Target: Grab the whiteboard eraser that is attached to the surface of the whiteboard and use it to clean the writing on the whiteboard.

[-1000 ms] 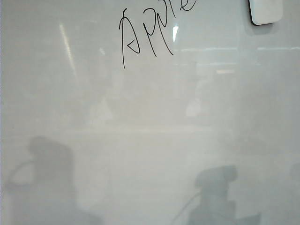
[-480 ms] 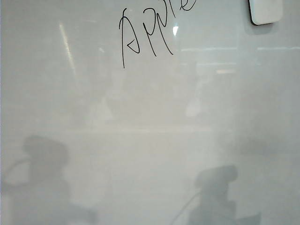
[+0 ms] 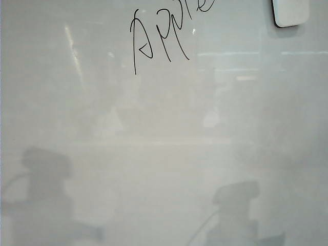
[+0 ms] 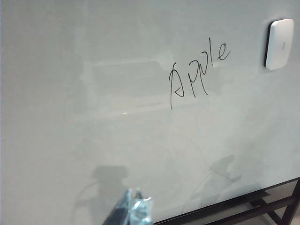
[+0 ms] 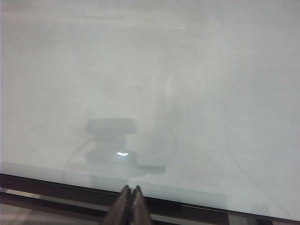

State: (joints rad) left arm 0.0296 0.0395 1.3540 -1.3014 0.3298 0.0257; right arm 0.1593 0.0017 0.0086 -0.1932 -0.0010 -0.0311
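- Since the thin black handwritten marker writing [image 3: 166, 36] spelling "Apple" is seen whole and unsmeared, no cleaning is judged to have been done; it lies high on the large glossy pale grey-white whiteboard [image 3: 154, 154], left of the eraser in the exterior view.
- At the left, the left gripper [image 4: 133, 208] is seen only as a blurred tip low before the board, well apart from the writing; its jaws are shut, and nothing is seen held.
- Further right, the right gripper [image 5: 130, 206] is seen by the board's dark lower edge, fingers pressed together on nothing.
- At the far right, the small white oblong plastic whiteboard eraser [image 3: 290, 13] is seen attached to the board, untouched; grabbing and wiping are both left.
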